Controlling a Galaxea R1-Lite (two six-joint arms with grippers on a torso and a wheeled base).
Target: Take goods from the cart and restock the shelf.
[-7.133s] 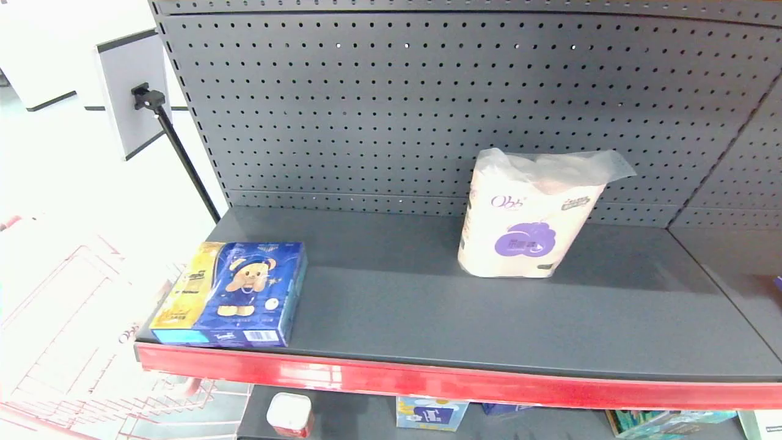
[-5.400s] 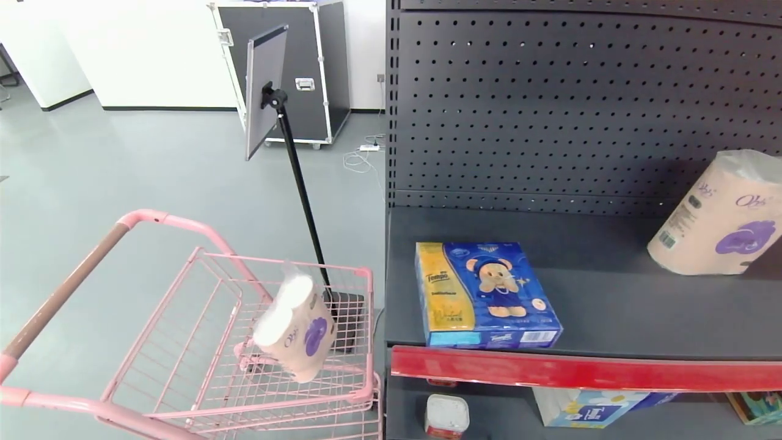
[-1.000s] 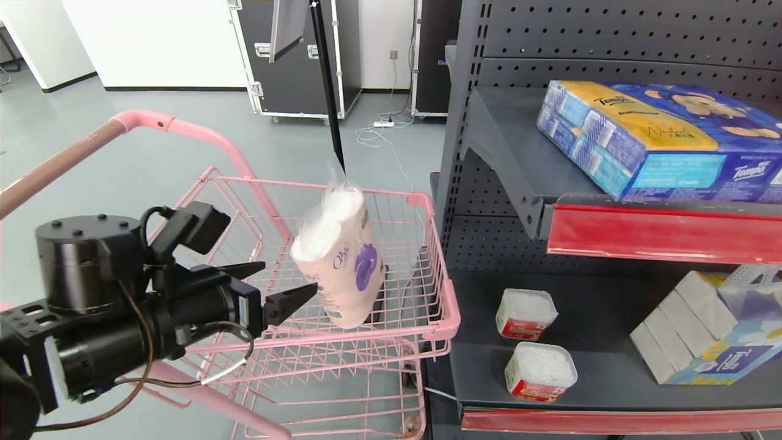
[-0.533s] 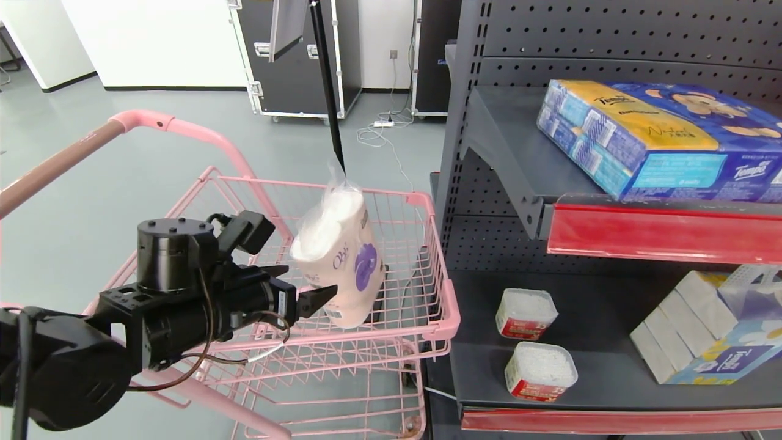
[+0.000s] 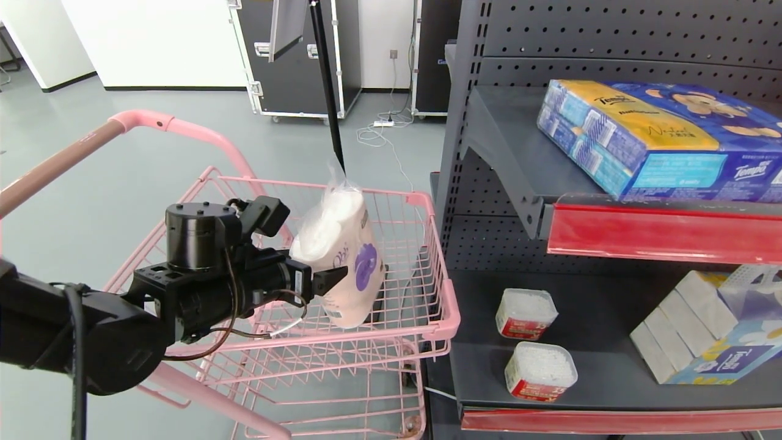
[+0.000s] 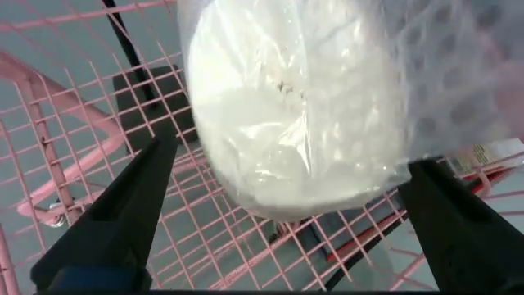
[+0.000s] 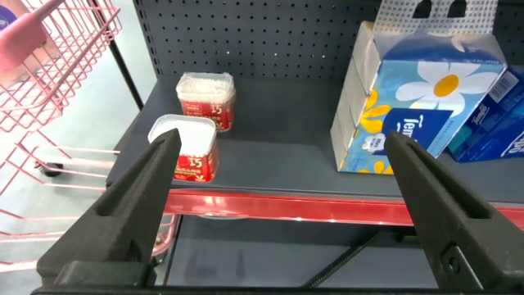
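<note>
While the right gripper (image 7: 280,143) hangs agape, the left gripper (image 6: 291,156) straddles the tissue pack (image 5: 345,256) in the cart (image 5: 441,275), spread to clamp.

A mock shop set up in a work hall: grey pegboard shelving (image 5: 489,140) with red price rails (image 5: 660,235) and tissue packs (image 5: 635,131) at 3 o'clock, a pink shopping cart (image 5: 379,194) at 8 o'clock, black flight cases (image 5: 281,88) at 12 o'clock.
</note>
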